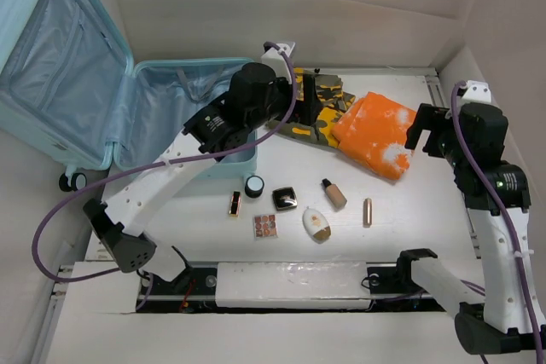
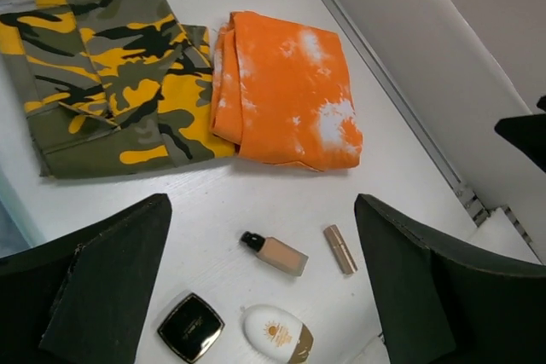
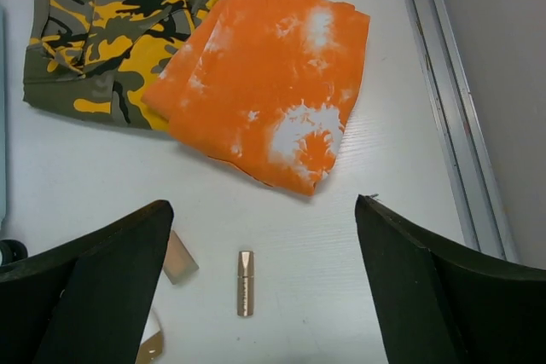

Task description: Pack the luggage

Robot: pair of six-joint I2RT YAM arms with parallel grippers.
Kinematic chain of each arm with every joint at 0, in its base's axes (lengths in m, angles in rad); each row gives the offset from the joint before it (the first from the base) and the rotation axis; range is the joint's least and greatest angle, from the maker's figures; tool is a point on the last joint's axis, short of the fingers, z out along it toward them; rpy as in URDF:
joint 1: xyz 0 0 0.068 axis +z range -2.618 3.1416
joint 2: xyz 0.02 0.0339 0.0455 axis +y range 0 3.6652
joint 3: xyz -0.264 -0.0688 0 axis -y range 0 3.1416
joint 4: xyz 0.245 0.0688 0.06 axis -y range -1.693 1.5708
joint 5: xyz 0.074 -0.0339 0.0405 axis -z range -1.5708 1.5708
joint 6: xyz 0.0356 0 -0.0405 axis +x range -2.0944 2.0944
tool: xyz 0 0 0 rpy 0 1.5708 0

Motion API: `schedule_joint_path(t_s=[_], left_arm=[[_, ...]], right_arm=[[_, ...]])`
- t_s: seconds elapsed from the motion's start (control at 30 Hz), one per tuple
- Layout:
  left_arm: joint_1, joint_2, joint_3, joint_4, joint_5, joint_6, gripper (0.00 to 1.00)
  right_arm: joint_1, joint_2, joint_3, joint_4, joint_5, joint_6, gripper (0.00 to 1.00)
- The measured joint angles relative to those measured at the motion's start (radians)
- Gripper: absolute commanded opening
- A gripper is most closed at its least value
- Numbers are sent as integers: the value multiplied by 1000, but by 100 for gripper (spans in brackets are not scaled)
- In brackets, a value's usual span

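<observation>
The luggage point(image 1: 60, 57) lies open at the far left of the table point(image 1: 409, 210), its lid propped up at the left and its lined lower half flat beside it. The part of that half not hidden by the left arm shows nothing packed, so the job looks to be at its start. To its right are 2 folded pieces of clothing, a camouflage garment point(image 1: 324, 121) and an orange cloth point(image 1: 380, 134) whose edge overlaps it. The left gripper point(image 2: 263, 210) hangs above the table by the camouflage garment with its jaws spread wide and nothing between them. The right gripper point(image 3: 264, 206) hovers near the orange cloth, equally wide and empty. The step in hand seems to be picking the first piece of clothing, most likely the camouflage garment, since the left arm is nearest both it and the case. That calls for lowering the jaws onto a folded edge, pinching through all the layers (a loose grip could let it unfold) and carrying it left over the case's wall. In front lie 7 small items for later: a white bottle point(image 1: 316, 223), a foundation bottle point(image 1: 333, 193), a black compact point(image 1: 285, 199), a sticker card point(image 1: 265, 226), a small jar point(image 1: 254, 186), a lipstick point(image 1: 235, 203) and a gold tube point(image 1: 368, 211).
</observation>
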Motion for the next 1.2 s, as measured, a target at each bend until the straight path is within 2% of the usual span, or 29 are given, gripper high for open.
schedule_joint_path(t_s=[0.13,0.2,0.23,0.27,0.3,0.33,0.4,0.47,0.5,0.6,0.67,0.77,0.97,1.2], left_arm=[[1,27,-19,40,102,-16,75],[-6,27,-70,79,159,-42,66],[-16,27,-95,95,177,-56,59],[-30,33,-114,106,187,-69,55],[-54,44,-130,112,193,-80,50],[-80,60,-138,121,203,-93,35],[-134,102,-145,142,222,-121,29],[-179,149,-154,166,242,-145,29],[-193,170,-161,175,248,-159,35],[-211,235,-181,202,261,-216,50],[-209,281,-184,222,264,-262,56],[-203,351,-184,256,264,-337,62],[-190,472,-189,339,248,-517,69],[-152,631,-158,388,164,-694,81]], right_arm=[[-1,14,12,-2,13,0,91],[-4,12,16,-13,24,1,78],[-6,12,26,-24,27,2,71],[-6,12,41,-36,31,5,44],[-7,13,62,-51,33,2,33],[-7,17,92,-71,36,10,24],[-7,26,171,-97,37,14,12],[-7,32,257,-115,37,18,12],[-7,34,297,-119,37,19,16],[-7,35,399,-135,30,18,46],[-7,32,423,-139,24,19,54],[-7,24,419,-154,7,23,62],[-8,-1,305,-175,-74,23,69],[-8,-24,241,-185,-146,23,82]])
